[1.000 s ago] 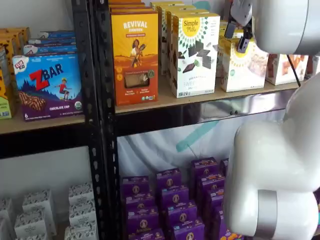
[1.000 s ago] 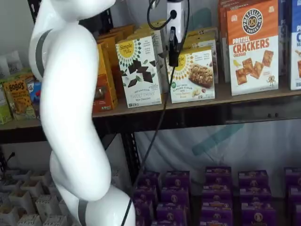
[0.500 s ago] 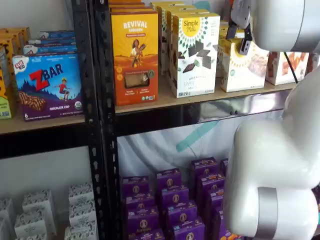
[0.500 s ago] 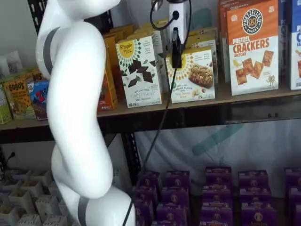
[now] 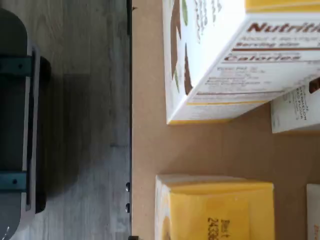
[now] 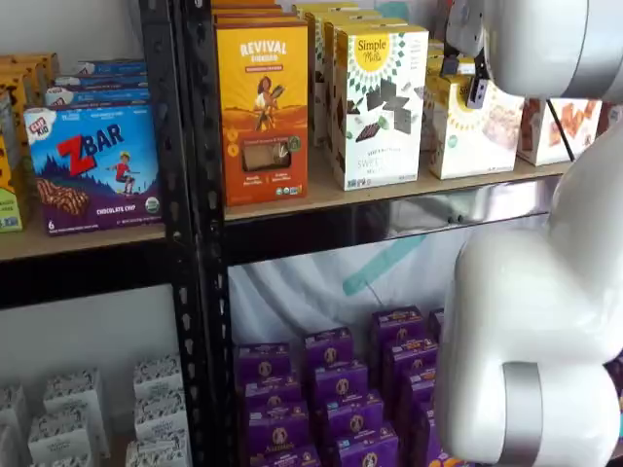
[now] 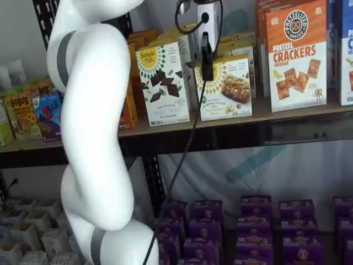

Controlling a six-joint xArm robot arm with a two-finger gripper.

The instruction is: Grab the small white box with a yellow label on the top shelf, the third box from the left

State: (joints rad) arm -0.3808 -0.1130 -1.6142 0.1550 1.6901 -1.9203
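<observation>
One small white box is what I'm after, and there it stands on the top shelf, upright at the front edge, yellow round label facing me. In a shelf view it shows its yellow top too, and from the wrist camera I'm looking down on its yellow top. Just beside it is the taller Simple Mills box with the dark chocolate pieces, near but apart, a slim gap between them; on its other side, the pretzel crackers box.

My pincer hangs right in front of the carton's upper corner, cable trailing down beside it. The black fingers read as one dark bar in one shelf view (side-on, no gap to see), but in the other I can tell they're parted. Nothing is held in them.

Handling, as I judge it: a light cardboard carton, stiff at the edges, soft in the middle of its faces, fairly slick printed skin. I'd take it across the two sides near the top, where the folded flaps stiffen it, squeezing gently. The neighbour's closeness is the worry: one finger must slide into that gap without tipping the taller box.
</observation>
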